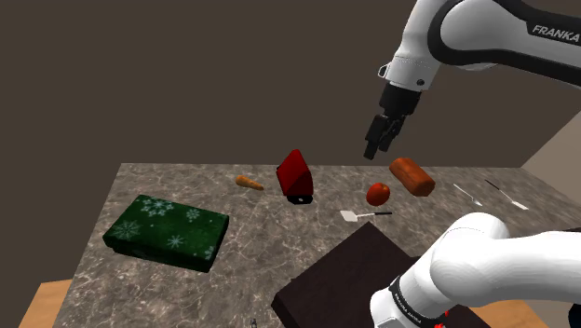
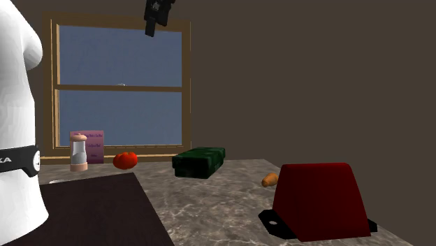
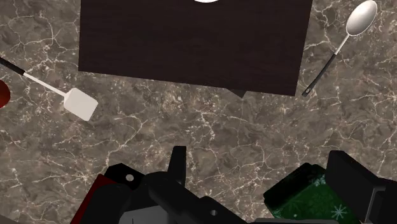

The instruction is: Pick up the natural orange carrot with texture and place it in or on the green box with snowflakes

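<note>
Claw (image 1: 374, 149) hangs open (fingers spread) high above the counter (image 1: 279, 256), well apart from the orange carrot (image 1: 249, 183)

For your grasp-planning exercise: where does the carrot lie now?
In the shoulder view the orange carrot lies on the counter, just left of the dark red wedge, beyond the green snowflake box.

The arm (image 1: 503, 42) bears "FRANKA" in white letters on its upper link. The dark band (image 2: 17, 161) around the white arm base shows the letters "KA". Print on the pink box (image 2: 91, 145) at the window is unreadable.
</note>
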Motion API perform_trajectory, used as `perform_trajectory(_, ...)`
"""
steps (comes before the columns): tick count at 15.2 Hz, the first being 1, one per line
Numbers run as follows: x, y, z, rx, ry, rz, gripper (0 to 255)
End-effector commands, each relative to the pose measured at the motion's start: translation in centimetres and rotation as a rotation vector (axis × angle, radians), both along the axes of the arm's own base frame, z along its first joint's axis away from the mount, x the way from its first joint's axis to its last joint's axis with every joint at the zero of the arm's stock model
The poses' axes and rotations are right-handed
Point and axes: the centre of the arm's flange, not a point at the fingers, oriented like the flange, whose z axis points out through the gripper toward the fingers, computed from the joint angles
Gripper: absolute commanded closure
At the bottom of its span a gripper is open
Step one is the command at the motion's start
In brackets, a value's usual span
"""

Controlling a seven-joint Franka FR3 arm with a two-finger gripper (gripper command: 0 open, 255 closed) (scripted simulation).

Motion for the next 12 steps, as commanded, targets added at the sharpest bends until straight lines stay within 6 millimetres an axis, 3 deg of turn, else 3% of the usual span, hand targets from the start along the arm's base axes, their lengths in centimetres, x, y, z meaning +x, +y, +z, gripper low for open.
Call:
perform_trajectory(1, 0.0, 0.0, 0.0, 0.0, 0.0, 0.0, 0)
perform_trajectory(12, 9.8, -0.9, -10.5, 0.017, -0.016, 0.059, 0)
